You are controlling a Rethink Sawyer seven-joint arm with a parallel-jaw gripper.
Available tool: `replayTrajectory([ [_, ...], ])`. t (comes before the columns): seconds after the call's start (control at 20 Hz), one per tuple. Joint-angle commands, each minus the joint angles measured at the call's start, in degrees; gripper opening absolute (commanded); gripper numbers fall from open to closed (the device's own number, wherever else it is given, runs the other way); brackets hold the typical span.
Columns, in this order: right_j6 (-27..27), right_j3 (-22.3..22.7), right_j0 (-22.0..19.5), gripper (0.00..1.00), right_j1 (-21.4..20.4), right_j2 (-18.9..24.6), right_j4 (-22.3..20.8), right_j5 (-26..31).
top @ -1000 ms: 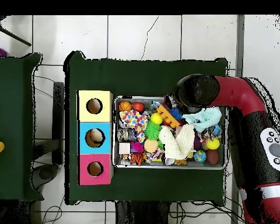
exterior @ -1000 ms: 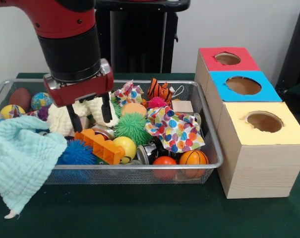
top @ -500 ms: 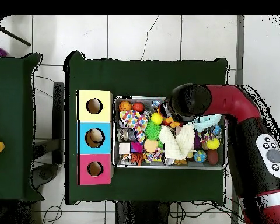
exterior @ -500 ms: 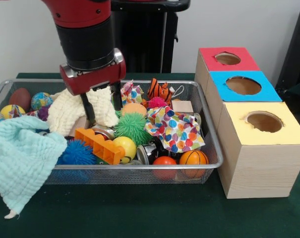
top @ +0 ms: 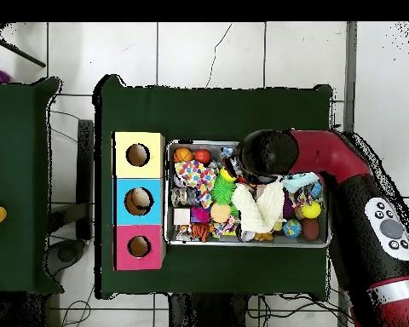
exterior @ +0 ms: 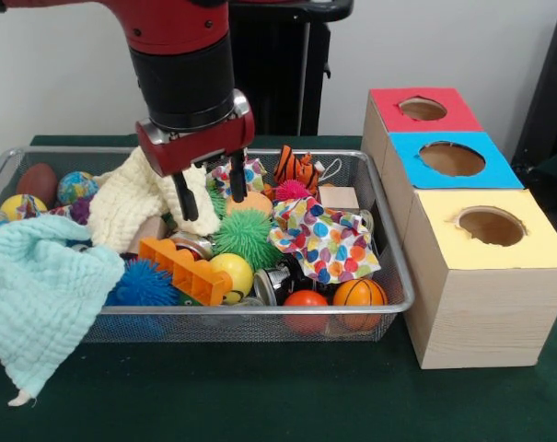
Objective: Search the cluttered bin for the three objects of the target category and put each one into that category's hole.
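I have the gripper [exterior: 207, 193] hanging over the middle of the wire bin [exterior: 388, 241], its two fingers spread with nothing between them, tips just above the cream cloth [exterior: 135, 203] and the green spiky ball [exterior: 246, 235]. The task doesn't say which category I'm after, so I can't name the target; I judge the likeliest candidates under the hand are the balls: the green spiky one and the yellow ball [exterior: 232, 272] lower in the frame. The three boxes stand at the right of the frame, with red [exterior: 423, 109], blue [exterior: 452, 158] and yellow [exterior: 491, 226] holes.

To do this step well, I want to come straight down with the fingers straddling one object only. The cream cloth lies just left of the fingers and could snag, and the orange block [exterior: 181, 267] sits close below. I would centre over the green ball first, then descend slowly and close gently, since it looks soft.
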Motion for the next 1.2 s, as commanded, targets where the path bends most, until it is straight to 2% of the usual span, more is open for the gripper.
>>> replayTrajectory([
  [0.05, 5.31, 3.79, 1.24, 1.0, 3.38, -2.59, 0.93, -5.28],
  [0.95, 5.42, 3.1, 3.52, 1.0, 6.04, -4.61, 2.06, -8.7],
  [1.2, 7.89, 1.88, 6.07, 1.0, 5.37, -7.41, 1.2, -7.69],
])
